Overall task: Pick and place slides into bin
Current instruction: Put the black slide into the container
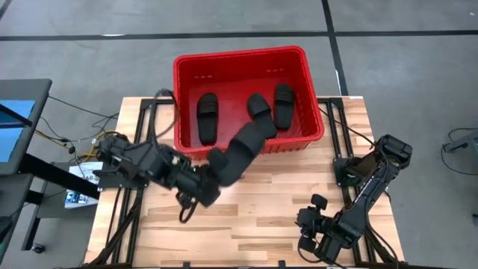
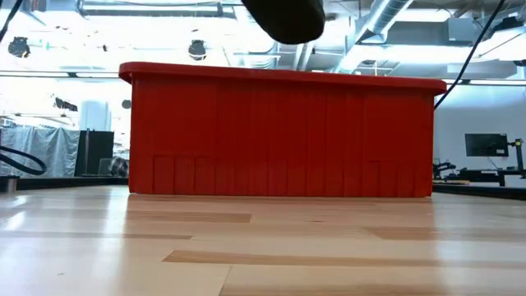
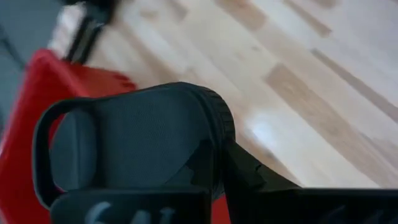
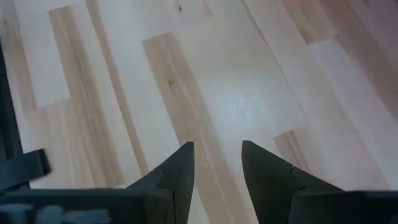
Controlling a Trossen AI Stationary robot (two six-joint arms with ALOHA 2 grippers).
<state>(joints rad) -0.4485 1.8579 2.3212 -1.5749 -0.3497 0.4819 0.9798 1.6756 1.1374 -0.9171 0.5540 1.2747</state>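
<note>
The red bin [image 1: 183,71] stands at the table's far middle. Three black slides lie on its floor: one at the left [image 1: 207,118], one in the middle [image 1: 258,104], one at the right [image 1: 284,104]. My left gripper [image 1: 211,172] is shut on another black slide [image 1: 245,143], which reaches over the bin's near wall. In the low view that slide [image 2: 283,16] hangs above the bin's rim [image 2: 279,76]. My right gripper [image 4: 217,163] stands open over bare wood near the table's front right [image 1: 310,224]. My left gripper holds the slide by its near end [image 3: 186,171], with one finger [image 3: 252,177] showing beside the sole. The fingers come from the near left, slanting down. The slide juts out beyond them toward the bin, lifted clear of the table, its strap [image 3: 43,146] showing at one side.
Black frame rails [image 1: 134,127] run along the table's left and right sides [image 1: 336,123]. Bare wooden tabletop [image 1: 254,209] lies between the arms, in front of the bin. A desk with a screen [image 1: 15,119] stands off the table's left.
</note>
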